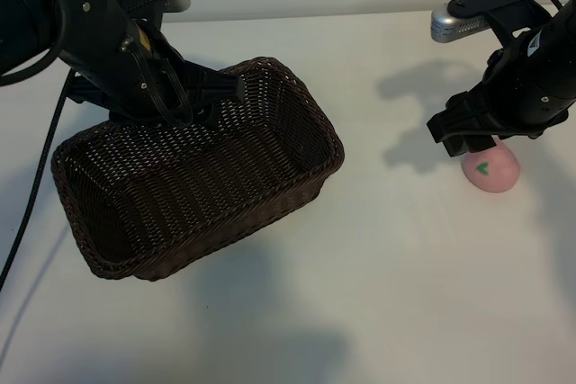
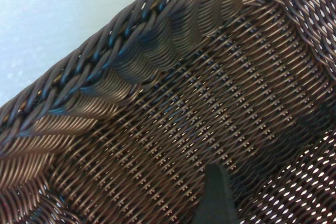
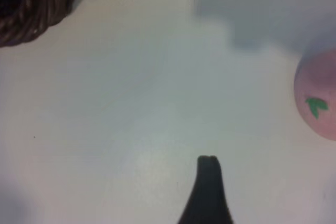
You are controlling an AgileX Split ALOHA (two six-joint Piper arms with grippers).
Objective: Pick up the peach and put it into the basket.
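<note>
So your biggest thing is the white tabletop [image 1: 378,294], and the large dark-brown wicker basket [image 1: 193,177] sits over toward its left edge, roughly midway between far and near, turned a bit diagonal. It looks to be sitting flat on the surface, though you can't be fully sure from the exterior view alone.

Your left gripper [image 1: 211,96] is up above the basket. The left wrist view is basically all weave, rim braid running across and one dark fingertip [image 2: 215,198] poking over the inside wall. Jaws stand fairly wide; whether it's actually straddling or pinching the rim I can't tell.

Your right gripper [image 1: 468,143] is over by the right edge of the tabletop, pointing steeply down, jaws spread fairly wide with nothing between them. It's up above the tabletop near the peach [image 1: 491,171], not touching it.

The peach itself sits on the tabletop, small, pale pink, green leaf mark facing the camera, well apart from the basket.
</note>
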